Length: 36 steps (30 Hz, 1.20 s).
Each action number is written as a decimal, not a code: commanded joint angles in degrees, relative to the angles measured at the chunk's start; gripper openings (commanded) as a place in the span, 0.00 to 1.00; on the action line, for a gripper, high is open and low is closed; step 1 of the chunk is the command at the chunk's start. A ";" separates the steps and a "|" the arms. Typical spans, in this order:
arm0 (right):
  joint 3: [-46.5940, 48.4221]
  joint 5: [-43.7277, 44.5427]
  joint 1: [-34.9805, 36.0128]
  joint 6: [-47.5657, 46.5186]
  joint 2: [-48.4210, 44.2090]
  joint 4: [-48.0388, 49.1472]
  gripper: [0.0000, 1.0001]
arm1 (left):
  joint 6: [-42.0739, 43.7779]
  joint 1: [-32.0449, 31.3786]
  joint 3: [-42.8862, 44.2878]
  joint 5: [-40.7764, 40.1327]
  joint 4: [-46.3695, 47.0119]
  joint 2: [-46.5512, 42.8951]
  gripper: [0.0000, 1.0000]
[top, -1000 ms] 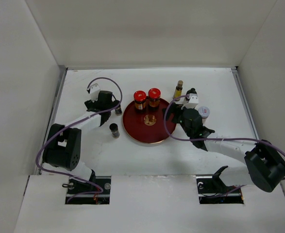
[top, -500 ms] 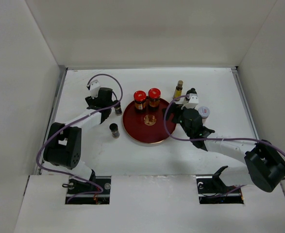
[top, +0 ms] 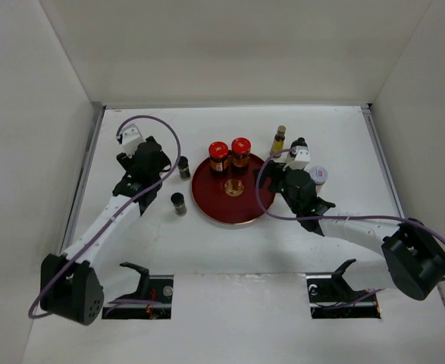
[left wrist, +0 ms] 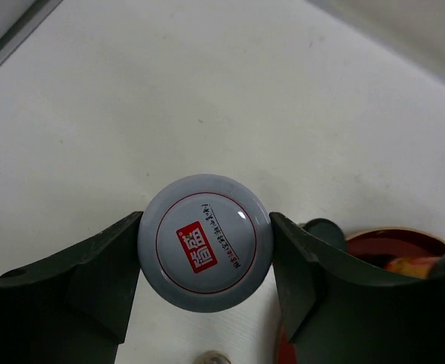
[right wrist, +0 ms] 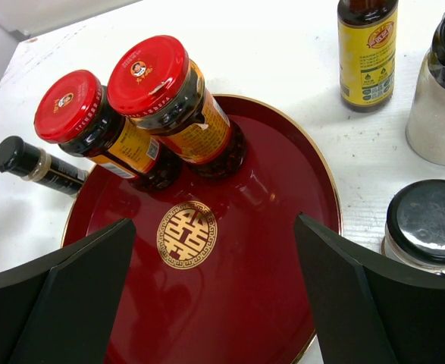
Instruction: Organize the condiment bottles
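Plainly, the round pale-lidded jar (left wrist: 207,243), its lid stamped with a red label, sat clamped between the two dark fingers (left wrist: 101,280) of the left claw (left wrist: 205,227), which was closed part-way, against the lid's sides. The jar was tipped over, its long axis well off vertical and its lid facing the wrist camera, over the left part of the white table (top: 207,129). Whether its base touched the surface could not be told.

The round dark red tray (top: 233,208) lay to the right of that claw, near but apart. As I judged it, the coming move turned on a carry to the right, and the left arm was the one placed to make it. Between claw and tray stood a small dark black-capped bottle (top: 183,167), with a second small dark bottle (top: 178,202) nearer; either might be knocked on the way across.

The tray held only two red-lidded brown jars (right wrist: 146,80), side by side at its far edge. The right claw (right wrist: 211,227) hovered at the tray's right edge, jaws wide apart, gripping nothing. Off the tray to the right were a slim amber gold-capped bottle (top: 280,139) at the far side and a squat black-lidded jar (right wrist: 427,220) nearer.
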 commanded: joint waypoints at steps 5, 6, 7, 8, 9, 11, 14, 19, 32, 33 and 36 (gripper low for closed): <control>0.76 -0.74 0.32 -0.15 -1.50 3.32 0.92 | -0.70 -8.56 3.75 -1.24 -2.47 -12.26 0.31; 0.76 -0.74 0.32 -0.15 -1.51 3.41 0.92 | -1.40 -10.15 4.10 -0.97 -2.65 -12.44 0.31; 0.76 -0.74 0.32 -0.15 -1.42 3.41 0.92 | -2.19 -12.69 4.72 -0.80 -2.56 -12.01 0.31; 0.76 -0.74 0.32 -0.15 -1.33 3.41 0.92 | -2.81 -15.33 5.24 -0.88 -2.21 -11.04 0.31; 0.67 -0.74 0.32 -0.15 -1.33 3.41 0.92 | -3.25 -18.31 6.21 -1.41 -1.60 -9.30 0.31; 0.58 -0.74 0.32 -0.06 -1.42 3.41 0.92 | -3.26 -21.75 7.26 -1.67 -0.02 -6.04 0.31; 0.49 -0.74 0.32 -0.06 -1.42 3.41 0.92 | -2.64 -24.92 8.06 -1.94 4.11 -0.33 0.31; 0.49 -0.74 0.32 -0.06 -1.42 3.41 0.92 | -2.29 -26.69 8.59 -1.41 8.86 7.32 0.31; 0.58 -0.74 0.32 -0.23 -1.15 3.41 0.92 | -1.76 -26.34 4.72 -1.15 16.51 18.05 0.40; 0.58 -0.74 0.32 -0.23 -1.24 3.41 0.92 | -1.59 -26.34 4.72 -1.23 16.51 18.49 0.43; 0.58 -0.74 0.32 -0.23 -1.33 3.41 0.93 | -1.06 -26.86 4.72 -1.67 16.51 19.29 0.50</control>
